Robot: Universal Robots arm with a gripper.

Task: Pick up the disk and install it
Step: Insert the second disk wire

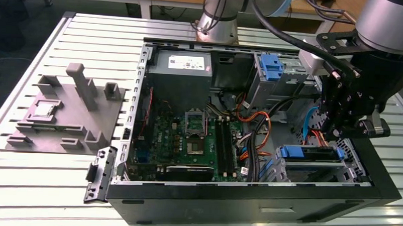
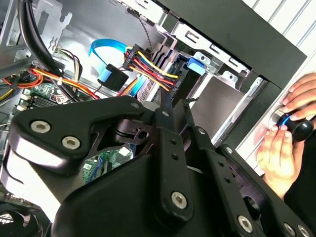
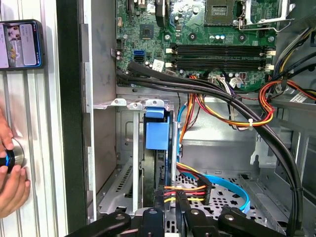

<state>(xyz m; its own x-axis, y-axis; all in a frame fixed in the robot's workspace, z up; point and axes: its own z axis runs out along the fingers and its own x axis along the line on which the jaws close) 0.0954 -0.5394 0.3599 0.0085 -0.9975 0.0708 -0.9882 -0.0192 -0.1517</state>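
One tool hangs over the open computer case, at the drive-bay corner on the exterior view's right. Its black linkage fills the foreground in both wrist views, and its jaws stand slightly apart, but I cannot tell whether they hold anything. Just below and beside the tool, the disk sits on edge in the metal bay, its blue bracket showing at the top and power leads plugged close by. It looks stiff, fairly heavy and shock-sensitive; the bracket's plastic edges seem the safest hold, not the label face or connector end. Farther off lie the motherboard and power-supply box. A person's hands work a knob on the bench outside the case.
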